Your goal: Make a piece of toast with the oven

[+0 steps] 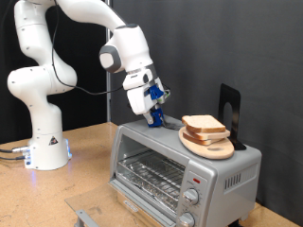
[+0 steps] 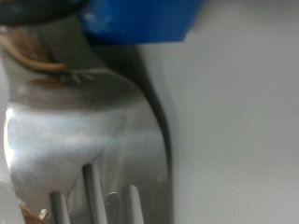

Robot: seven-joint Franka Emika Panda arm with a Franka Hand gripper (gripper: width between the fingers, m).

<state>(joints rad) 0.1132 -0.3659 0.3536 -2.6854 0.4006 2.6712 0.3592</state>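
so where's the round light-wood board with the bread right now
In the exterior view the round light-wood board sits on top of the silver toaster oven, towards its right end, carrying three bread slices, right of the gripper.

round wooden board, metal fork, black stand

silver oven, tan toast, blue tool, silver fork

I am viewing the oven from its front corner, at moderate distance. My wrist camera is sitting extremely close to a fork, sharing the oven's top surface.
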